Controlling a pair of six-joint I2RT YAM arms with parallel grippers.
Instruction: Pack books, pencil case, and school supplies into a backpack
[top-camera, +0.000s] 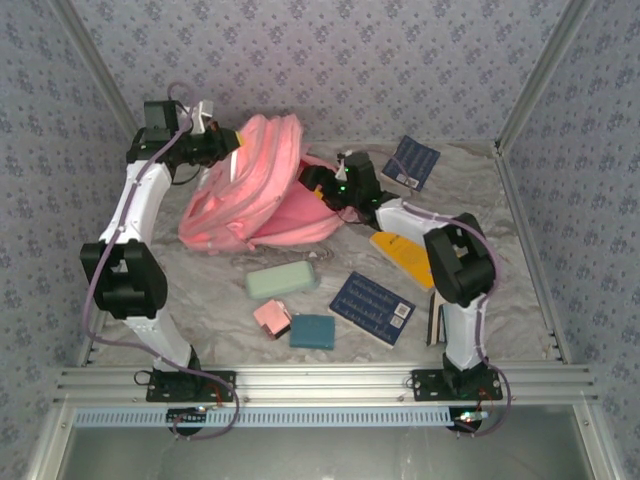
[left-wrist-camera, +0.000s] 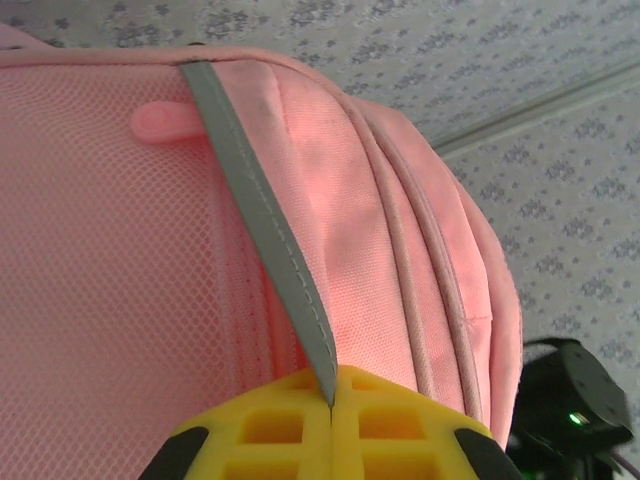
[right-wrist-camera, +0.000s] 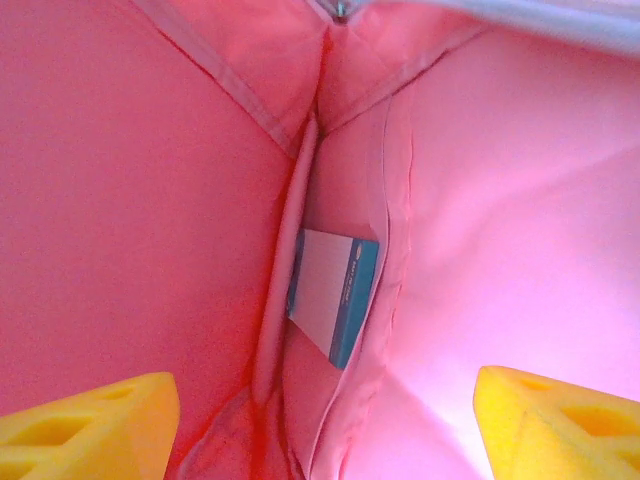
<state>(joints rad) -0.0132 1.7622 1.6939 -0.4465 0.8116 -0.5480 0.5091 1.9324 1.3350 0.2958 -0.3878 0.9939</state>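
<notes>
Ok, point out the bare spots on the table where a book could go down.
Bare cloth lies between the left arm and the pencil case, and along the right rail beyond the right arm, below the far navy book. The near middle is crowded: pink piece, teal block, near navy book, yellow book.

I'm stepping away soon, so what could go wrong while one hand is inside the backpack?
The left hand pinches only a thin grey strap; a slip could drop the backpack opening onto the right hand. That hand, open deep inside beside the white-and-blue book, might snag fabric when pulling out.
</notes>
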